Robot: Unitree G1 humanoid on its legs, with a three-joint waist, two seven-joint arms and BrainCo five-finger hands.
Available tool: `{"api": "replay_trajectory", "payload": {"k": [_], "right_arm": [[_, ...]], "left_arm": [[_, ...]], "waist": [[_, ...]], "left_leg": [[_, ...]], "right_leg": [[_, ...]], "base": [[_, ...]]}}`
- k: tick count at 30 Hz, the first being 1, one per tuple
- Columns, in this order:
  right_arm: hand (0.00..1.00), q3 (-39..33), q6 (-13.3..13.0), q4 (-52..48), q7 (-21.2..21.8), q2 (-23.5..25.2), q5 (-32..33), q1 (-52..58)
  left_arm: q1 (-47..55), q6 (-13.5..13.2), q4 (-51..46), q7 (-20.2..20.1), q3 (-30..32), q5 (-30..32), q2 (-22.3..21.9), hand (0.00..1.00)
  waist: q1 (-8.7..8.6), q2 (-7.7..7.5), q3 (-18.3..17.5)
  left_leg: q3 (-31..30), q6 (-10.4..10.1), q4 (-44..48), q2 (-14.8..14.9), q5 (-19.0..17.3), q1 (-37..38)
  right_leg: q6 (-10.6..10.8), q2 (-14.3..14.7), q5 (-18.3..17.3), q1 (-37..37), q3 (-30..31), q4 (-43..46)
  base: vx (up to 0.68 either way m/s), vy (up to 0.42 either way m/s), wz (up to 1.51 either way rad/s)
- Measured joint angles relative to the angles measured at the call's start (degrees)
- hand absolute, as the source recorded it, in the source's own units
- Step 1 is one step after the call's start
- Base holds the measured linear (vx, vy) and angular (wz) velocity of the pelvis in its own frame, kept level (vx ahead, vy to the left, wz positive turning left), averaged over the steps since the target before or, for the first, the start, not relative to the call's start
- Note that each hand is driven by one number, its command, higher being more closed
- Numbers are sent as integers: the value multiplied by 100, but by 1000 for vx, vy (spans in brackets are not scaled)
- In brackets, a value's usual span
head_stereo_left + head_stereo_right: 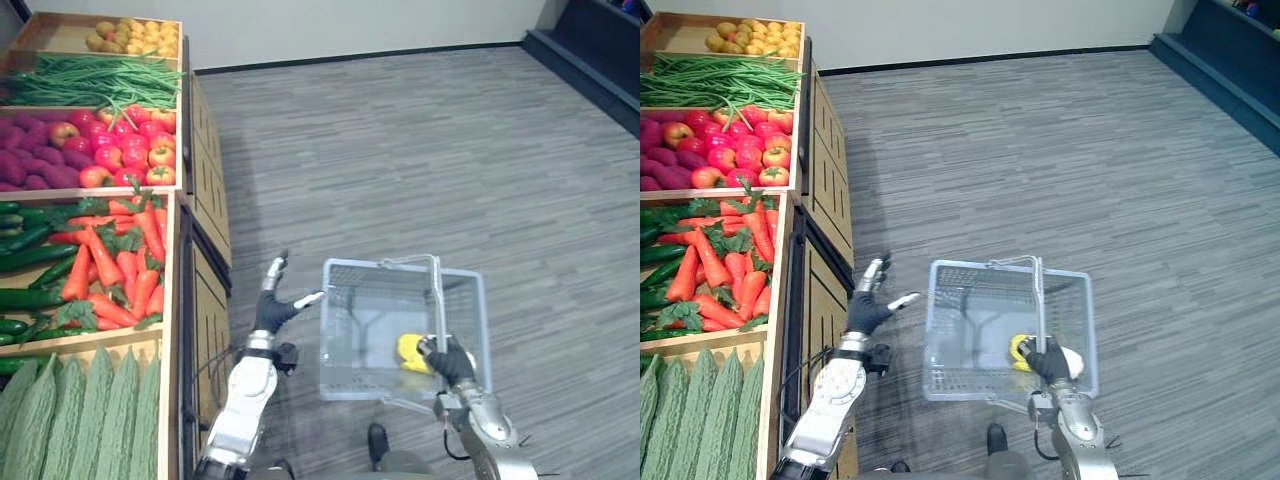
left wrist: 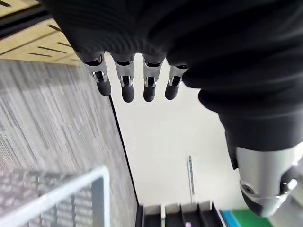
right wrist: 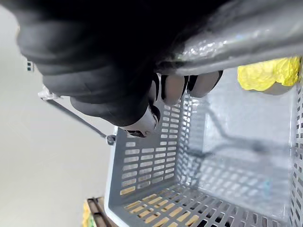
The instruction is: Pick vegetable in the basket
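A grey plastic basket (image 1: 400, 264) hangs over the carpet beside the produce stand, and a yellow vegetable (image 1: 409, 349) lies inside it against the near wall. My right hand (image 1: 448, 361) is shut on the basket's metal handle (image 1: 437, 300); in the right wrist view its fingers (image 3: 177, 87) curl round the handle (image 3: 251, 35), with the yellow vegetable (image 3: 267, 73) just past them. My left hand (image 1: 272, 308) is open between the stand and the basket, fingers straight and holding nothing. The left wrist view has its fingers (image 2: 124, 86) above the basket's rim (image 2: 61, 191).
The wooden stand on the left holds carrots (image 1: 115, 265), cucumbers (image 1: 25, 270), ridged green gourds (image 1: 80, 410), red apples (image 1: 125, 145), green beans (image 1: 95, 80) and yellow produce (image 1: 135, 35). Grey carpet (image 1: 420, 150) stretches ahead. A dark step (image 1: 590, 50) is at the far right.
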Motion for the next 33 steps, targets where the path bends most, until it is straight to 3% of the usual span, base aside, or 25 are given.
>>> {"api": "replay_trajectory", "payload": {"k": [5, 11, 14, 16, 18, 20, 22, 25, 26, 27, 28, 29, 30, 31, 33], "right_arm": [[100, -280, 0, 245, -62, 4, -244, 95], [100, -374, -9, 597, -170, 67, -326, 45], [100, -374, -7, 683, -194, 67, -414, -64], [100, -372, -8, 682, -201, 64, -492, -149], [100, -380, -8, 682, -254, 63, -520, -183], [100, -381, -7, 668, -297, 113, -536, -224], [100, -372, -8, 622, -291, 154, -549, -229], [100, -390, -12, 589, -296, 129, -541, -341], [100, -396, -12, 575, -299, 96, -537, -386], [100, -393, -12, 528, -298, 55, -535, -385], [100, -402, -11, 526, -308, -44, -535, -426], [100, -394, -9, 457, -305, -108, -536, -510], [100, -386, -7, 361, -286, -118, -543, -514], [100, -379, -7, 328, -284, -119, -544, -471], [100, -319, -11, -139, -288, -71, -514, -170]], "left_arm": [[508, 9, 323, -235, 464, -186, 25, 0], [630, 74, 864, -374, 473, -182, 29, 0], [690, 117, 916, -471, 476, -177, 12, 0], [692, 147, 964, -471, 474, -175, -17, 0], [691, 152, 1038, -468, 438, -169, -66, 0], [669, 161, 1066, -454, 351, -163, -62, 0], [666, 162, 1067, -431, 314, -164, 39, 0], [633, 162, 1129, -347, 314, -164, 76, 0], [526, 164, 1252, -330, 312, -163, 40, 0], [401, 164, 1323, -314, 304, -153, 25, 0], [321, 167, 1425, -303, 298, -135, -59, 0], [184, 168, 1417, -303, 250, -60, -116, 0], [96, 161, 1403, -323, 182, 24, -177, 0], [100, 155, 1360, -321, 189, 53, -236, 0], [150, 62, 1134, -309, 199, 52, -360, 0]], "waist": [[97, -23, -76], [223, -66, -81], [237, -79, -74], [215, -148, -20], [203, -127, 37], [126, -90, 200], [125, -156, 188], [68, -45, 258], [29, 71, 333], [-7, 68, 355], [4, 275, 434], [61, 400, 530], [32, 400, 542], [-8, 414, 535], [54, 394, 559]], "left_leg": [[-52, -11, -69, -37, 7, -37], [-38, 14, -12, -42, -33, -57], [16, -3, 334, -19, -319, -137], [19, 49, 817, -31, -742, -252], [-66, 187, 984, -19, -957, -191], [-237, 331, 901, -61, -1044, 113], [-375, 301, 892, -55, -1211, 226], [-511, 120, 881, 141, -1337, 359], [-647, 16, 841, 273, -1406, 529], [-811, -111, 844, 354, -1476, 682], [-911, -146, 871, 471, -1494, 737], [-1036, -369, 865, 571, -1206, 728], [-1256, -432, 947, 517, -758, 805], [-1330, -464, 1078, 522, -580, 820], [-1352, -404, 2748, 718, 257, 269]], "right_leg": [[29, -38, -108, 17, -77, 8], [36, -44, -236, -71, -47, 156], [64, -79, -725, -464, 19, 966], [118, -207, -1225, -764, 66, 1924], [141, -322, -1354, -1087, -44, 2900], [-21, -462, -1476, -1641, -306, 4194], [-58, -420, -1668, -2014, -353, 4003], [-52, -57, -1520, -2485, -239, 3452], [-85, 152, -1200, -2641, -117, 3032], [-105, 310, -284, -2640, 120, 2592], [-237, 426, -388, -2586, 5, 2700], [-451, 428, -593, -2633, -46, 3144], [-482, 304, -916, -2567, -115, 3487], [-523, 288, -1027, -2419, -197, 3523], [-630, 329, -1456, -1631, -521, 3203]], "base": [[-32, -8, 5], [-5, -1, -1], [37, 31, -10], [57, 79, -6], [55, 88, 13], [157, 106, 32], [280, 28, 38], [391, -105, 48], [581, -232, 67], [410, -175, 67], [397, -155, 49], [441, -225, 51], [541, -282, 58], [555, -326, 72], [477, -259, 56]]}}
